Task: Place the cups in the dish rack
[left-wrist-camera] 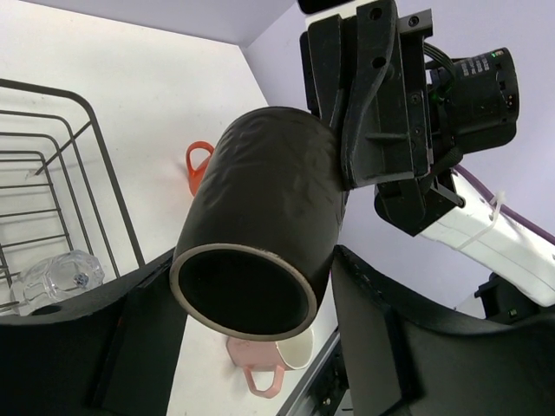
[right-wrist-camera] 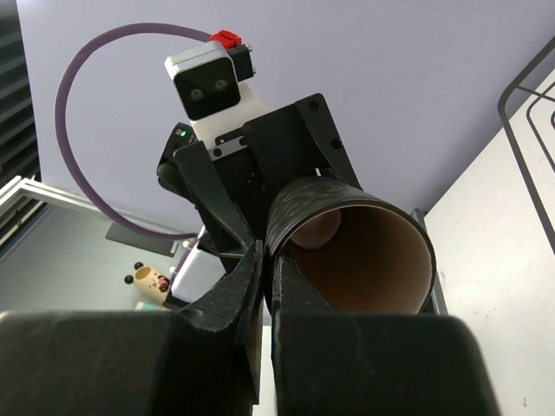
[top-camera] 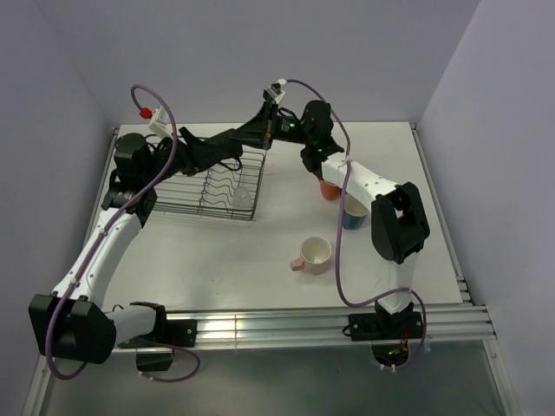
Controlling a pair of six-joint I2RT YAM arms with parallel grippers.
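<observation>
Seemingly dark mug [left-wrist-camera: 260,208] hangs beside rack's [top-camera: 260,182] right edge.

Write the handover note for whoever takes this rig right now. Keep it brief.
Right end effector: shut on the brown mug at its rim, holding it in the air near the far right corner of the rack.
Left end effector: fingers straddle the mug's body; whether it grips is unclear.
Done: tumbler is in the rack.
Left: brown mug, apparently mid hand-off; orange mug, blue mug and pink mug stand on the table, right of the rack.
</observation>
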